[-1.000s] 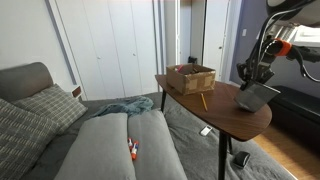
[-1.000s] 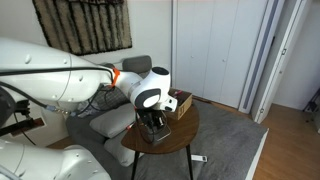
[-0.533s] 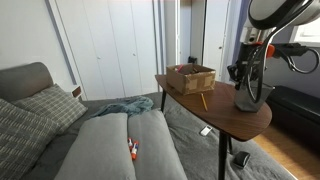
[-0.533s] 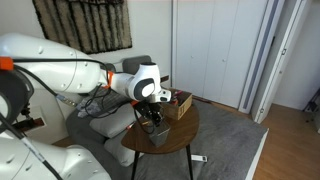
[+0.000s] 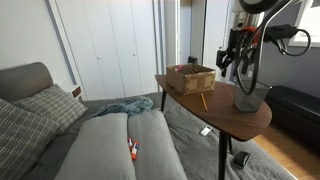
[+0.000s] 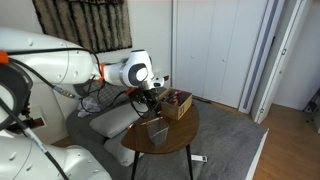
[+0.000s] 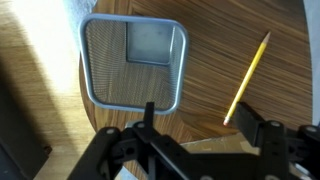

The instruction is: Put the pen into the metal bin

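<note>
The metal bin (image 5: pixel 250 97) stands upright on the round wooden table (image 5: pixel 232 119), near its edge. From above in the wrist view, the bin (image 7: pixel 133 62) is a see-through mesh with nothing inside. The pen (image 5: pixel 204 100), a thin yellow stick, lies flat on the table between the bin and the brown box. In the wrist view the pen (image 7: pixel 247 77) lies to the right of the bin, its lower end close to one finger. My gripper (image 7: pixel 205 122) hangs open and empty above the table, and above the bin and to one side in both exterior views (image 5: pixel 235 58) (image 6: pixel 152 97).
A shallow brown box (image 5: pixel 190 77) sits at the back of the table, also visible here (image 6: pixel 178 104). A grey couch (image 5: pixel 110 145) with cushions stands beside the table. Two short red-orange and white items lie on it.
A second ago my gripper held the bin tilted. It set the bin upright on the table, opened, and rose clear of it.
</note>
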`<action>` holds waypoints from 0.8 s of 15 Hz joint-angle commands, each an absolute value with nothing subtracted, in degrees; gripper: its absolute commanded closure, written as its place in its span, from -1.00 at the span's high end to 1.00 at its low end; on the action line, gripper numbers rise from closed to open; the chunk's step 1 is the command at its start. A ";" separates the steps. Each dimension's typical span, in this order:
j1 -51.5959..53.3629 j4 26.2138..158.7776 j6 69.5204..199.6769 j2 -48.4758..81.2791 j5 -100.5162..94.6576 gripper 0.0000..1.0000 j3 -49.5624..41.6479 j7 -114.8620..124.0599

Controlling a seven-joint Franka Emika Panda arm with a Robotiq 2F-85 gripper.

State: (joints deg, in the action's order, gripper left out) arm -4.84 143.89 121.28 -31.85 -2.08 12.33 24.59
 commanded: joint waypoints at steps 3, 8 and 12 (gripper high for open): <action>-0.87 139.78 122.15 -28.61 0.04 1.00 15.12 32.08; -0.28 139.98 127.62 -21.21 -0.50 1.00 14.59 33.16; 1.31 139.58 132.88 -15.24 2.68 1.00 12.85 31.80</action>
